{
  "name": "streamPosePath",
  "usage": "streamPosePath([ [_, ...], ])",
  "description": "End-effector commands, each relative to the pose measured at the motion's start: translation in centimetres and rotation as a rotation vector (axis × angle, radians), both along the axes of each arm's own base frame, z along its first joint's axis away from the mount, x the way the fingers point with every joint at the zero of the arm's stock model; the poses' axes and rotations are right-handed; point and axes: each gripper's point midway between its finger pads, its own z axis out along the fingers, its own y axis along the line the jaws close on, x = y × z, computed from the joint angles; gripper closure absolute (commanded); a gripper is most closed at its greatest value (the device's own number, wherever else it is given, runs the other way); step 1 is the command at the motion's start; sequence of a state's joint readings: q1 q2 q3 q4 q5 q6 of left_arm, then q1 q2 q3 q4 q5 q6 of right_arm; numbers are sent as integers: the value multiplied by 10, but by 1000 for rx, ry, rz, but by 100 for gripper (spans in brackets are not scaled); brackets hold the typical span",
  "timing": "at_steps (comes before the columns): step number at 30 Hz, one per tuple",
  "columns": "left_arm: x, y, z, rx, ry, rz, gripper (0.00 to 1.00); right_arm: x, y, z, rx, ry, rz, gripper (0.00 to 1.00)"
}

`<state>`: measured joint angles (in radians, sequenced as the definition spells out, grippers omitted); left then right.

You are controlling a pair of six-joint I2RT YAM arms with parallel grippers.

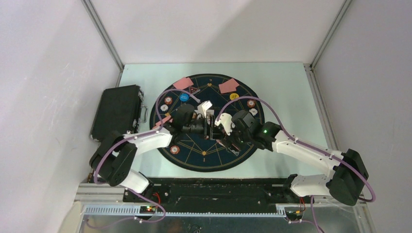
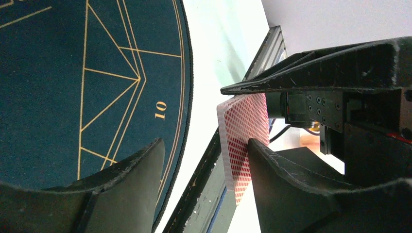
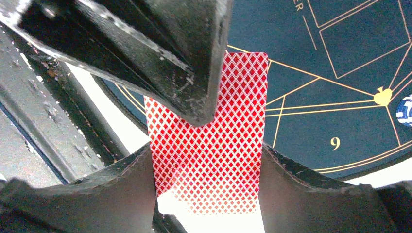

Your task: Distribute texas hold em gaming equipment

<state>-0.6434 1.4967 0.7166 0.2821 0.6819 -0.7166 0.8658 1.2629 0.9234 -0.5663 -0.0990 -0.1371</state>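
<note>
- Top external: left hand meets right hand above the round mat; poker chips sit apart by its far rim.
- Right hand clamps a deck of playing cards.
- Left hand gapes around it, one finger touching.

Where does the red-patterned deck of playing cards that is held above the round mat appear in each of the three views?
Left wrist: the deck is right of centre, seen almost edge-on.
Right wrist: it fills the centre, patterned back to the camera, in the right pincer.
Top view: it cannot be picked out; it is hidden above the middle of the mat.
Shared landmark: the dark mat with gold lines.
</note>
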Motion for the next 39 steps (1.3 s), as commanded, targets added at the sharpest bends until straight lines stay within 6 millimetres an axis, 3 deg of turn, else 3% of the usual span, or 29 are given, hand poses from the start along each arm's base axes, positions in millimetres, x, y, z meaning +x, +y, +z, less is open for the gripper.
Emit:
streamPosePath([
  [1,6,10,9,22,-60,32,34,17,9,33,86,-69,-41,100],
  [11,3,13,26,8,-99,36,58,23,5,26,69,-57,-70,100],
  [18,1,9,38,-26,-109,23,62,24,5,24,64,-53,-75,100],
  [24,2,9,41,-25,-117,24,86,25,4,22,57,-51,-82,100],
  [26,1,9,44,-31,-119,23,98,26,3,21,52,-49,-85,100],
  [39,13,35,38,19,-132,129,100,29,-1,20,47,-49,-110,100],
])
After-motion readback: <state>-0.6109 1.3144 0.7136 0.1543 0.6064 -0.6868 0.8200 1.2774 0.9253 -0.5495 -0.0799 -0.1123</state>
